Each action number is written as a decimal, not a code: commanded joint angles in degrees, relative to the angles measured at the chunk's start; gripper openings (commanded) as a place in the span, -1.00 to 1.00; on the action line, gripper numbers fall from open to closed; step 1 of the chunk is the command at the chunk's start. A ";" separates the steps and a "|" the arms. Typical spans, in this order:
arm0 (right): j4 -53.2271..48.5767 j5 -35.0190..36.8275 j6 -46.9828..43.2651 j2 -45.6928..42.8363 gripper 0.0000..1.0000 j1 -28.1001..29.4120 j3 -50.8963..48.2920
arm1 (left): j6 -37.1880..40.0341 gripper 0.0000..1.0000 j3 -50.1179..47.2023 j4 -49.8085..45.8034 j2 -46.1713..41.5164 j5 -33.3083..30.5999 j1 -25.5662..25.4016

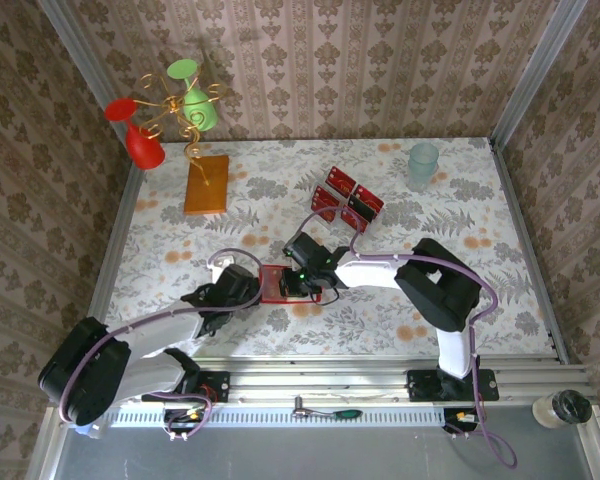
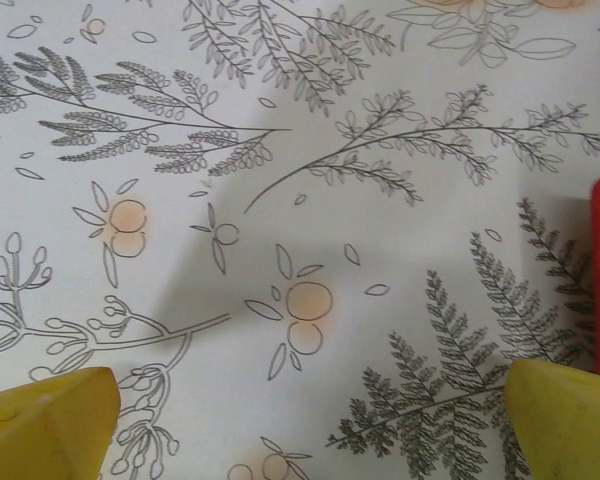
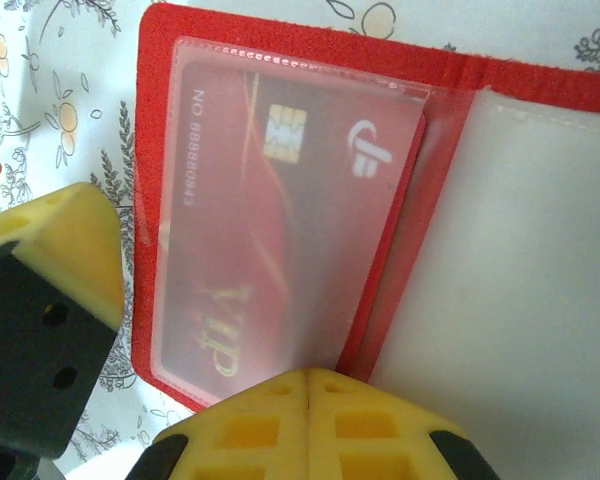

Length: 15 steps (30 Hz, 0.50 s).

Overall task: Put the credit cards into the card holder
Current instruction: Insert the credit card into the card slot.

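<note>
Near the near edge of the floral-printed tabletop (image 1: 480,260), a little left of centre: flat red folding card holder (image 1: 276,284), opened out with its paler inside facing up. In the right wrist view, the same card holder (image 3: 540,110) seen close up, with one red credit card (image 3: 270,250) bearing a gold chip, a printed number and "VIP" lettering tucked behind the clear plastic sleeve on the left side of that view, the other half pale and smooth. Right gripper (image 1: 298,284) over the holder's right side; in its own wrist view, right gripper (image 3: 310,390) with yellow fingers pressed together, tips at the sleeve's lower edge, contact with the plastic impossible to judge. Left gripper (image 1: 252,290) just beside the holder's left edge; in its own wrist view, left gripper (image 2: 305,420) spread wide above printed cloth, yellow fingers (image 2: 45,425) far apart, a strip of the red holder at the right border. Toward the far edge, around the middle: loose cluster of small flat red credit cards (image 1: 345,200), some touching or overlapping, exact count hard to tell. Toward the far left corner: orange-brown rectangular slab (image 1: 206,183), and rising from it a gold wire stand (image 1: 175,105) carrying red and green plastic goblets. Near the far right corner: translucent pale green cup (image 1: 423,165), upright.
</note>
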 commanded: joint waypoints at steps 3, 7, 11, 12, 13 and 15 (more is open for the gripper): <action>-3.74 2.00 -1.59 -3.60 -1.00 -1.30 2.34 | -0.03 1.00 1.43 -0.92 0.72 1.52 0.66; -5.89 3.79 -3.42 -3.19 -1.00 -2.34 3.42 | -0.24 1.00 1.41 -0.20 2.31 1.82 0.85; -7.50 5.11 -4.79 -1.85 -1.00 -2.82 5.11 | -0.32 1.00 1.32 0.50 3.56 1.90 0.85; -7.63 5.17 -4.97 -1.36 -1.00 -2.97 5.54 | -0.25 1.00 1.32 0.60 3.78 1.93 0.85; -7.73 5.20 -5.07 -1.00 -1.00 -2.89 5.90 | -0.17 1.00 1.32 0.68 3.94 2.00 0.85; -7.72 5.20 -5.16 -0.35 -1.00 -3.03 6.56 | -0.07 1.00 1.25 0.77 3.97 2.02 0.76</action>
